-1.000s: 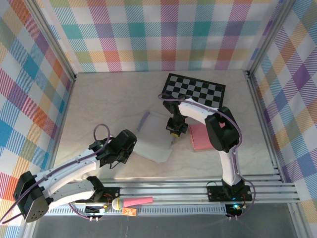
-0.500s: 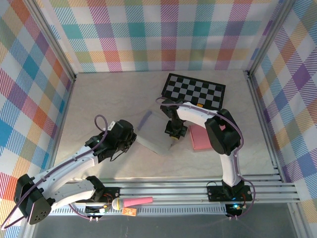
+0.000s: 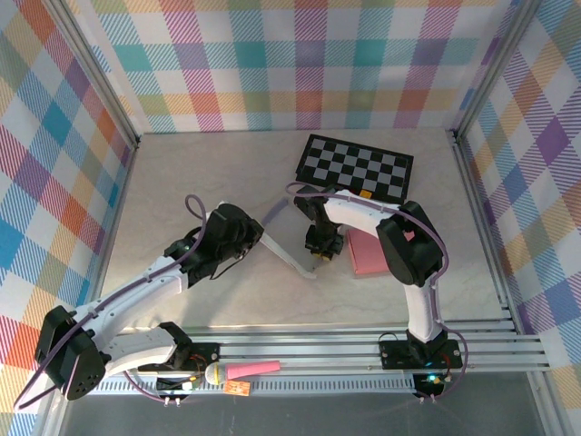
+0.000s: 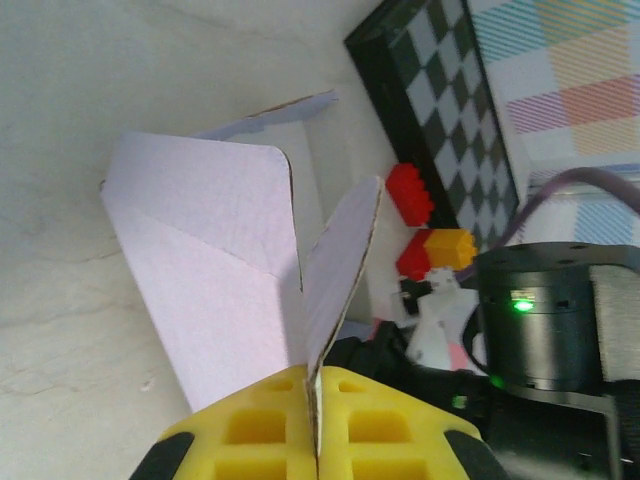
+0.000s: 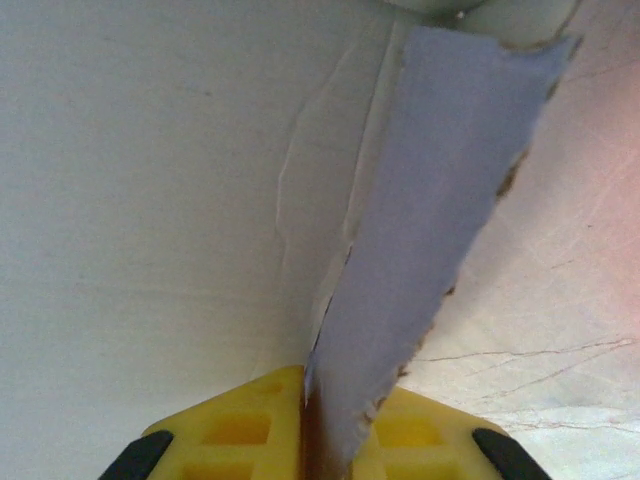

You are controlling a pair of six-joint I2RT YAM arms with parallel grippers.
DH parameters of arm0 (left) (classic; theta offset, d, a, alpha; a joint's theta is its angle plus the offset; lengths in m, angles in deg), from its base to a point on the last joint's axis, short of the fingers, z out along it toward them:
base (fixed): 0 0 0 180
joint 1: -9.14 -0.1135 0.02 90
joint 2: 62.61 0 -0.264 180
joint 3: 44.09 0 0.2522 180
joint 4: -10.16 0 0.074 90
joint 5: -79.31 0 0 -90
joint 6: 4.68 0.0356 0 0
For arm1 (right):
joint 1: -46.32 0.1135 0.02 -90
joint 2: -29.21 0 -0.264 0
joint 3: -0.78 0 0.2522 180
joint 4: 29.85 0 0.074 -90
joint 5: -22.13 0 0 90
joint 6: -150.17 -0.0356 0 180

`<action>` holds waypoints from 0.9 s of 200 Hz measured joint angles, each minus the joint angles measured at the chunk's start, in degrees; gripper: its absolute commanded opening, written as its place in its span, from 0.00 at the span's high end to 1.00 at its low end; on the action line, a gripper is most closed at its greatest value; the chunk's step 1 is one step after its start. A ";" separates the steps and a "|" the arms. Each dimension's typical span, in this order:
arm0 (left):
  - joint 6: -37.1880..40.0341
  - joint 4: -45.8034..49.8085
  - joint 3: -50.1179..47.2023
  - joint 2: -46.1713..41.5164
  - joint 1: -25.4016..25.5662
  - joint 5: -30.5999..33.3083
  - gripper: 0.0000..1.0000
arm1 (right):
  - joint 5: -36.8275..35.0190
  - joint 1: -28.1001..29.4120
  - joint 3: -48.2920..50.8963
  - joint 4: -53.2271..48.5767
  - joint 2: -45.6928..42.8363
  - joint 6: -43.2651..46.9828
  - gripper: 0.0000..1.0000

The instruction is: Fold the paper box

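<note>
**Near panel swung up: first fold under way**

Since approx. a sec ago the L arm (image 3: 136,295) has moved up the surface (image 3: 182,182) & in toward the R arm (image 3: 413,245). It took the near side of the paper box (image 3: 286,241) w/ it. That panel lay flat before; now it's tipped up on edge, so from above the sheet looks much narrower. R jaws barely shifted and sit at the sheet's right edge. My read: one wall is being raised along its crease, and the rest of the folding isn't done yet.

Box vs jaws:
- **L wrist view:** a thin flap (image 4: 345,260) runs straight down btw. the yellow pads (image 4: 255,430). L jaws are clenched on it, w/ the bigger panel fanning out just beside.
- **R wrist view:** a ragged-edged strip (image 5: 440,170) stands btw. the R jaws, w/ a thin dark gap on one side. Can't tell if they're pinching or letting go.

Box sits mid-surface btw. both arms, near the pink pad (image 3: 368,252).
</note>
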 measured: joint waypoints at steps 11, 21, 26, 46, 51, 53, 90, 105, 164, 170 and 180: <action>0.15 -2.01 -0.20 0.00 -0.83 -1.53 1.00 | -0.11 0.00 0.02 0.28 -0.20 0.37 1.00; 0.22 -3.91 -0.72 0.00 -1.70 -2.73 1.00 | -0.55 0.00 0.02 0.96 -0.46 0.55 1.00; 0.22 -4.74 -1.05 0.00 -2.14 -3.39 0.94 | -0.87 0.00 0.02 1.18 -0.50 0.83 1.00; 0.50 -6.36 -2.14 0.15 -4.09 -6.82 0.67 | -3.50 0.11 -0.02 2.38 -0.98 2.12 1.00; 0.07 -6.40 -2.36 0.13 -4.44 -7.56 0.62 | -4.50 0.22 -0.02 2.73 -1.20 2.64 1.00; 0.42 -6.38 -2.40 0.13 -4.57 -7.82 0.60 | -5.09 0.28 -0.02 2.95 -1.38 2.93 1.00; 0.83 -2.40 -2.45 -2.12 -5.75 -10.23 0.37 | -14.95 1.36 5.81 12.57 -8.24 9.33 1.00; 1.57 2.60 -2.45 -5.42 -5.77 -10.05 0.36 | -18.93 1.92 9.14 18.38 -11.30 13.66 1.00; 4.48 13.62 -2.40 -15.80 -8.74 -7.96 0.32 | -25.22 2.78 16.28 41.22 -11.67 30.71 1.00; 4.81 13.73 -2.36 -15.69 -8.90 -8.04 0.32 | -25.51 2.84 16.74 42.88 -11.52 31.82 1.00; 5.44 14.16 -2.25 -15.30 -9.01 -8.07 0.32 | -25.57 2.89 17.38 44.74 -11.43 33.18 1.00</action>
